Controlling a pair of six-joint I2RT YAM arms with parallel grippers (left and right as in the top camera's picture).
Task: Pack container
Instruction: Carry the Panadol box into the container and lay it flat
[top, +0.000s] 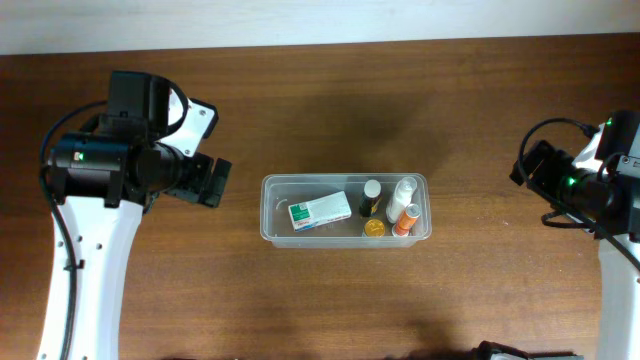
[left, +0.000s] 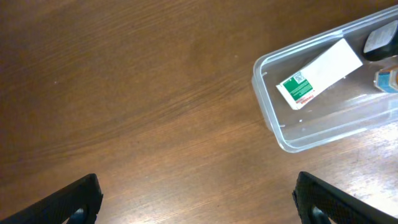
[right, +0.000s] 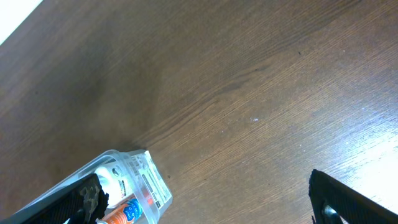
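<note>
Clear container (left: 268, 122) cut off at right edge

White-linked left arm (top: 85, 250) and right arm (top: 620, 290) carry black joints, cables, green lights.

Pretty sure this is a robotics lab or test bench. There's a plain wood-grain counter (top: 320, 100) with white-and-black robot arms at both ends, the left arm (top: 95, 235) and the right arm (top: 620, 270) (little green lights glowing on them). Black cables loop off both, and a clear container (top: 345, 178) sits in the middle.
</note>
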